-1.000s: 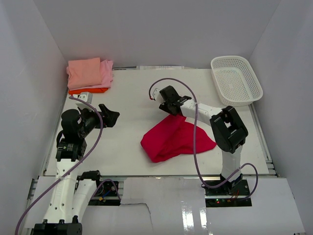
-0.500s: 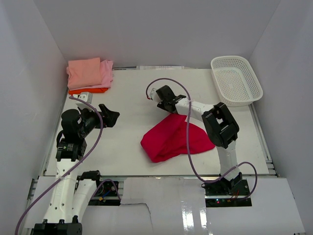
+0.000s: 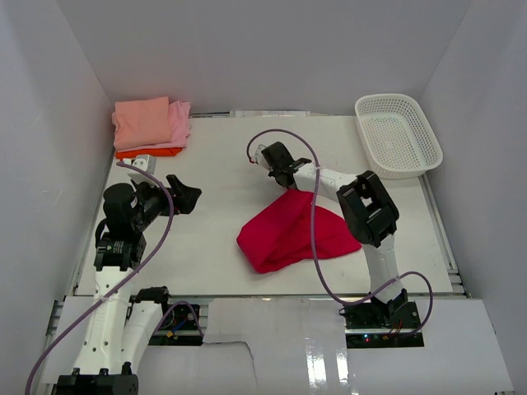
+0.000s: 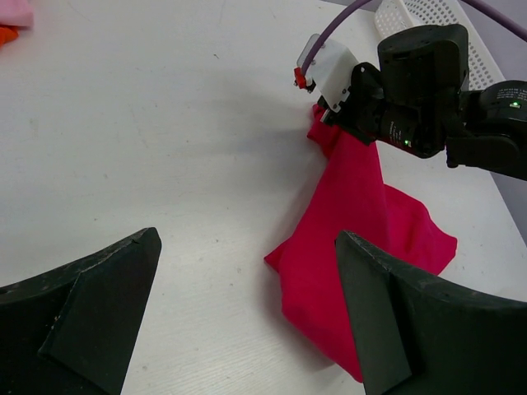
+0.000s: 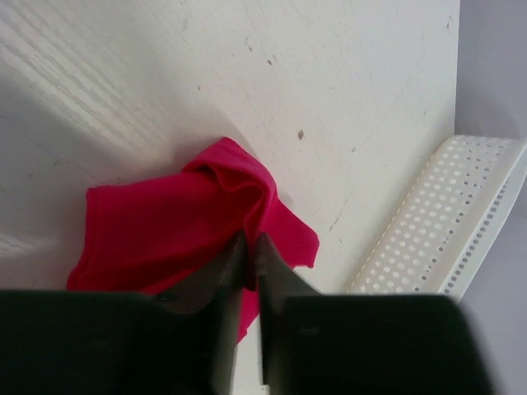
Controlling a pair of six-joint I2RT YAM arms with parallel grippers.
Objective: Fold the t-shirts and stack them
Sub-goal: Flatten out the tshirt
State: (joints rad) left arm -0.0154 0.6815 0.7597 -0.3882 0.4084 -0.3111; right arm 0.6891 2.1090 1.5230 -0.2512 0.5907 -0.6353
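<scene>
- Your right gripper (image 5: 249, 247) is clenched on a bunched corner of the red shirt (image 5: 189, 230). Cloth shows on both sides of the narrow gap between the jaws.
- The rest of the shirt trails behind that gripper toward its arm's base, a crumpled heap on the table (image 3: 214, 164).
- Draw the corner up and away from the heap slowly. The pinch looks to hold several layers, so expect the cloth to come up twisted, not flat.
- Your left gripper (image 4: 247, 239) hangs spread wide and empty, well apart from the shirt. It will probably need to take a second corner.
- The shirt is limp, matte knit and creases softly. The table is hard, smooth and white, so cloth should slide easily.
- The folded shirts (image 3: 152, 123), salmon, pink and orange, lie just beyond the left gripper.
- A stiff, perforated white plastic basket (image 3: 428, 123) sits to the right of the right gripper.
</scene>
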